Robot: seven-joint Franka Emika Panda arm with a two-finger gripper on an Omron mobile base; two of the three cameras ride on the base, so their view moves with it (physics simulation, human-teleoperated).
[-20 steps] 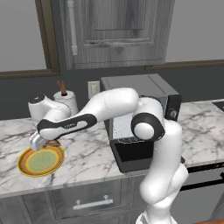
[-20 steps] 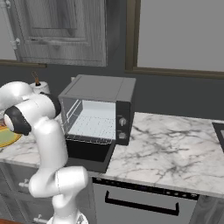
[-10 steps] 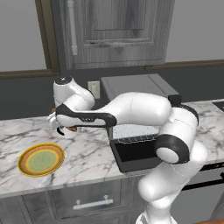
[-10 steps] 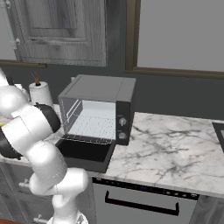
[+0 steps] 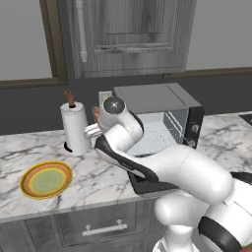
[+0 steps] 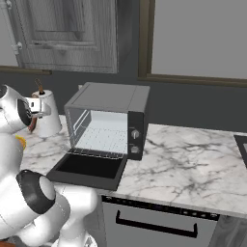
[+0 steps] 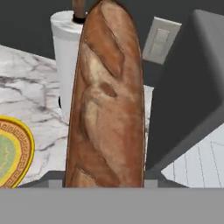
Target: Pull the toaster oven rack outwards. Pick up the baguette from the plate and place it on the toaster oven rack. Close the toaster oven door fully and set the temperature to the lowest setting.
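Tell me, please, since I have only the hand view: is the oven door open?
Observer: Yes, the door lies folded down flat in front of the oven.
Operator: Thank you. Is the whole plate bare?
Observer: Yes, the plate holds nothing; it sits near the counter's front edge, left of the arm.
Operator: Where are the knobs?
Observer: Two knobs sit one above the other on the panel right of the cavity.
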